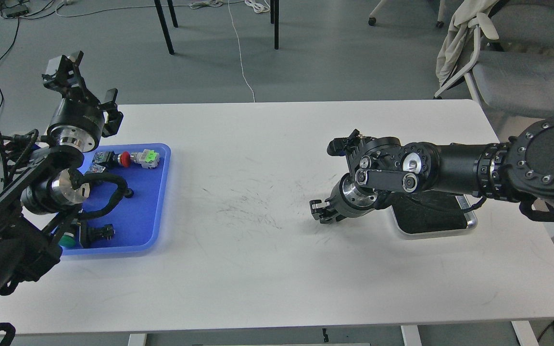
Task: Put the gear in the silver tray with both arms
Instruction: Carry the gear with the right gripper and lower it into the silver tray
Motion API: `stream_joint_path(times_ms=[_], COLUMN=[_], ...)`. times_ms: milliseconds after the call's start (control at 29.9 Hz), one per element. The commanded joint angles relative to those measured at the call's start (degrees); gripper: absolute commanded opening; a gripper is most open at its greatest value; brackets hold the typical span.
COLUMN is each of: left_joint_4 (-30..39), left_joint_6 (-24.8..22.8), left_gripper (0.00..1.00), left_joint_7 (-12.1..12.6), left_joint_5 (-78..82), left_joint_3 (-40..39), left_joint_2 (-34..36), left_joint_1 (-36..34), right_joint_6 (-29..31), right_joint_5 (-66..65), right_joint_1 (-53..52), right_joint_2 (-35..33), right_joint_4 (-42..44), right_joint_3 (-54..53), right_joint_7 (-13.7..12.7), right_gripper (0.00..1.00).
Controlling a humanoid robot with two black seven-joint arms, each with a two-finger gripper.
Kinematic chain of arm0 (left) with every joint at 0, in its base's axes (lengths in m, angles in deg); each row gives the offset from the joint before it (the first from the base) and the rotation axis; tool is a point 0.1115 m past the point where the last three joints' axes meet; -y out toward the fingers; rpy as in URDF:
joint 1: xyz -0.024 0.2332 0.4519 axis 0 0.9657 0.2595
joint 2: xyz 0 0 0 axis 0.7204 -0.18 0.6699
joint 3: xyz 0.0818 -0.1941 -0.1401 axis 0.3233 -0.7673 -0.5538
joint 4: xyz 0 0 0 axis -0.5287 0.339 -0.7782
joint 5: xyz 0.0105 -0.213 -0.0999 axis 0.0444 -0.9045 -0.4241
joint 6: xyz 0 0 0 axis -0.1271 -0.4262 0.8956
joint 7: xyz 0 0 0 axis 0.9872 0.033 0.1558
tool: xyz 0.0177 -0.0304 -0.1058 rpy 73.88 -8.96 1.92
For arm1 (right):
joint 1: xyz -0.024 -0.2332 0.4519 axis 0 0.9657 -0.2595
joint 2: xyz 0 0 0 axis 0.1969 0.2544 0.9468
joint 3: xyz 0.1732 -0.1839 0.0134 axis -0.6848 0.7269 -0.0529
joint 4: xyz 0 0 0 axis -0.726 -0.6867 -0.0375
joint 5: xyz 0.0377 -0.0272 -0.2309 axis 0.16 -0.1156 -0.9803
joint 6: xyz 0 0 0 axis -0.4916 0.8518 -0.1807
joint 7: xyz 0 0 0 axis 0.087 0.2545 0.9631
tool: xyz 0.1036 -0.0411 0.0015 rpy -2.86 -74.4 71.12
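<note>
No brand, label or writing can be read on anything here.

The white table (258, 192) carries everything, and places below are given from the silver tray (469, 223). That tray lies on the right part of the table, near the right edge, with its dark inner surface partly hidden under the right arm (450, 166); its near half shows. Far to the left of it, at the table's left edge, sits a blue tray (152, 211) holding small parts: a red push button (125, 159), a green and grey connector (148, 157) and a green-capped button (68, 240). I cannot make out a gear among them.

Between the two trays the tabletop is bare except for dark scuff marks, a wide open stretch. The near strip of table in front of the silver tray is also free.

The right gripper (319, 210) hangs low just left of the silver tray, close over the tabletop; it looks dark and small, so I cannot tell how its jaws stand. The left gripper (87, 91) is raised above the blue tray's far edge, fingers spread apart, holding nothing.
</note>
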Motion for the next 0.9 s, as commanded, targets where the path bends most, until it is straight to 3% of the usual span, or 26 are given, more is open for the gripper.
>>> stream_joint_path(times_ms=[0, 635, 768, 868], left_joint_4=[0.0, 0.0, -0.2, -0.2], left_joint_6=[0.0, 0.0, 0.0, 0.0], left_gripper=[0.98, 0.98, 0.98, 0.98], left_joint_7=[0.0, 0.1, 0.2, 0.1], left_joint_5=[0.0, 0.5, 0.5, 0.5], left_joint_3=[0.0, 0.2, 0.2, 0.2], left_joint_2=[0.0, 0.0, 0.0, -0.1], left_joint_1=[0.0, -0.1, -0.3, -0.3], right_joint_6=[0.1, 0.3, 0.3, -0.8], right_joint_5=[0.2, 0.3, -0.8, -4.2], right_joint_1=[-0.6, -11.9, -12.4, -11.5], right_joint_2=[0.0, -0.4, -11.9, -18.3], right_joint_4=[0.4, -1.8, -1.3, -0.8], right_joint_3=[0.0, -6.5, -7.1, -7.1], right_joint_7=[0.0, 0.9, 1.7, 4.0], right_gripper=[0.02, 0.02, 0.02, 0.02])
